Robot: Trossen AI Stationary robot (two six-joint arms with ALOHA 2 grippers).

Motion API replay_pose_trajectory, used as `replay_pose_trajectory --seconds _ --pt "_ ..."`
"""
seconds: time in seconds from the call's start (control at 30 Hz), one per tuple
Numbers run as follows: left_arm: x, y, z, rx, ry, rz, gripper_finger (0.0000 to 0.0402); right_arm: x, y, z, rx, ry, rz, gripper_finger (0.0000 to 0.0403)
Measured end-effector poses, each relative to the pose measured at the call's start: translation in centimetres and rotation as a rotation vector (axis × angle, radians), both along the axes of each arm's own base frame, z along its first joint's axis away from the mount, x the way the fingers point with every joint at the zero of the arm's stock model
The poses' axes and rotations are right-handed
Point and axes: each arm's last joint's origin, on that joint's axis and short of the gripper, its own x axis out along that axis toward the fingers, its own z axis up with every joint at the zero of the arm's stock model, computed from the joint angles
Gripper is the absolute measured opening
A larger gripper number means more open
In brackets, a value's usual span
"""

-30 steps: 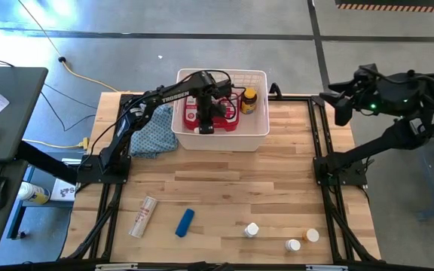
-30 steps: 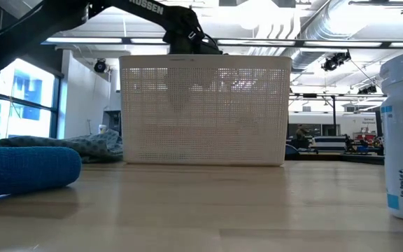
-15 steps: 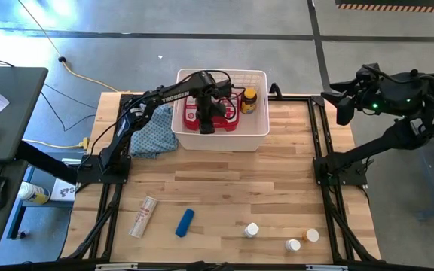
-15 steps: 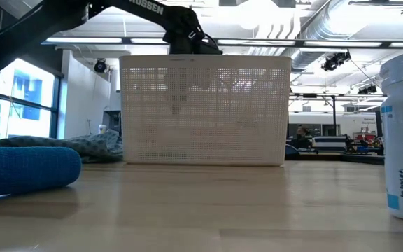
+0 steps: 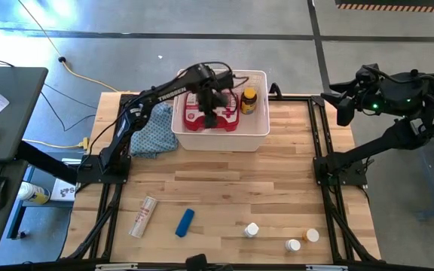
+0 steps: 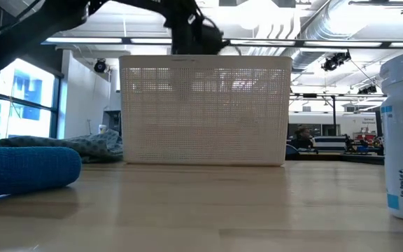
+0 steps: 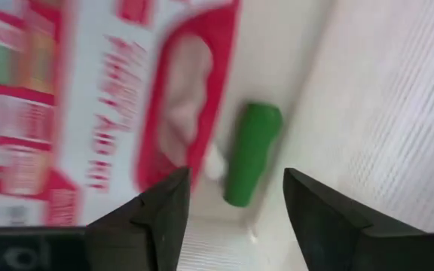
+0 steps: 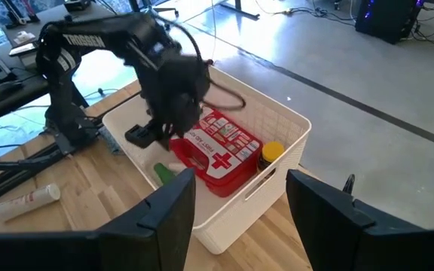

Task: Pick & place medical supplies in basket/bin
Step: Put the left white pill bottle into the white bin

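Our left gripper [image 5: 210, 113] over basket [image 5: 256, 140], fingers spread, empty. Green tube [image 7: 252, 153] lies inside beside first-aid case [image 5: 228, 120]. We lift straight, clear rim, then swing to blue tube [image 5: 184, 222] at 6 o'clock. Right gripper [image 8: 239, 207] parked, open.

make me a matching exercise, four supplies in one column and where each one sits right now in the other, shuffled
Things:
1. red first-aid case
2. green tube
3. blue tube
4. amber yellow-capped bottle

Places:
A. on the bare table, beside the white tube
B. in the basket, lying along a wall next to the case
C. in the basket's corner nearest the right arm
D. in the basket, under the left gripper

Pairs: 1-D, 2-B, 3-A, 4-C
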Motion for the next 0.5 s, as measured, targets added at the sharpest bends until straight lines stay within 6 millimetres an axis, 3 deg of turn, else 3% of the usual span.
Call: replay_pose_trajectory --seconds 0.33,0.5 --pt "-2.4 -0.9 5.4 0.128 -0.096 0.149 0.0208 0.2 0.2 -0.1 0.029 0.009 0.054 0.0199" --pt "-4.0 -2.6 8.4 0.135 -0.174 0.24 0.0192 1.0 0.4 -0.2 0.062 0.035 0.116 0.0199"
